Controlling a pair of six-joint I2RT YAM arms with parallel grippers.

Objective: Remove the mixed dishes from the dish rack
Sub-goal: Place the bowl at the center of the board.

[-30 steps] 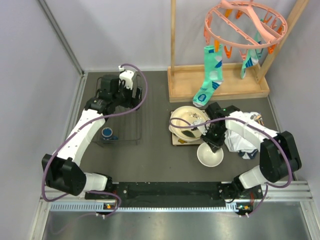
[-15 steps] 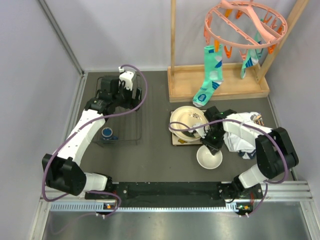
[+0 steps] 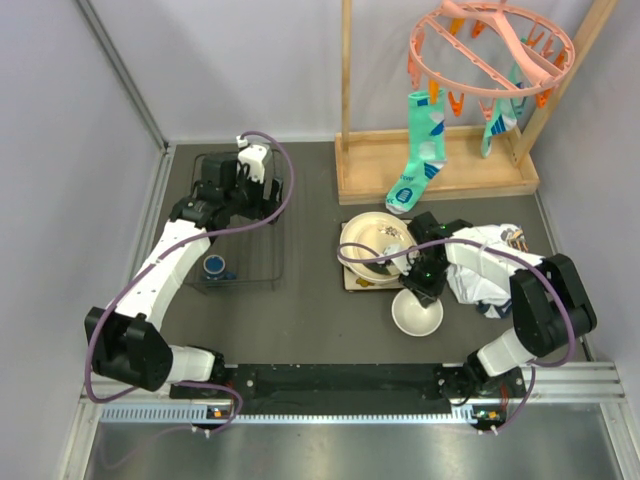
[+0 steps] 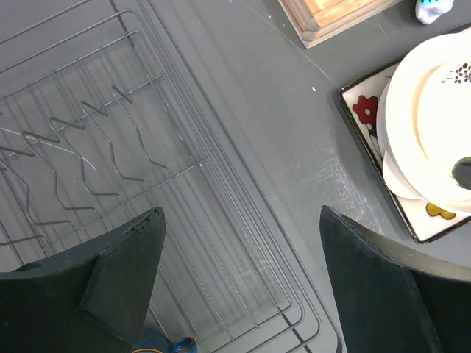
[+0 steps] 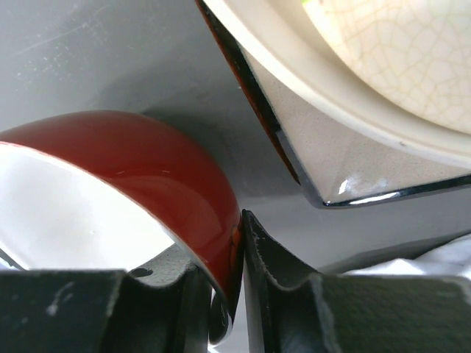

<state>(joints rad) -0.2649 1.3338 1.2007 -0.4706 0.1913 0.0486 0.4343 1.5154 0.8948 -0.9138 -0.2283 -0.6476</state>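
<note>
- Right claw, pinching: I have its two fingers pressed onto the rim of the small bowl, one finger inside and one outside. The bowl is white inside and glossy red outside, and it sits on the dark surface directly under the claw, on the side toward the arm bases.
- Just beyond this claw is the square floral plate. In the right wrist view its dark-edged corner is close to the bowl's rim but apart from it, with a strip of surface between them.
- The cream dishes are stacked on that plate, beyond the right claw and slightly to its left.
- A crumpled white cloth lies on the right claw's right side.
- Left claw, spread wide and holding nothing: it hangs above the dish rack, whose wavy tines and outer wires show between and beyond its fingers.
- The dark blue mug stands inside the rack at its near end. It is behind the left claw, toward the bases, and only a sliver shows at the bottom edge of the left wrist view.
- Count: one small bowl, one square plate, one blue mug, one rack. I count at least two cream dishes and cannot tell the exact number in the stack.
- Well beyond the right claw stand one wooden frame and one pink peg hanger with two teal socks.
</note>
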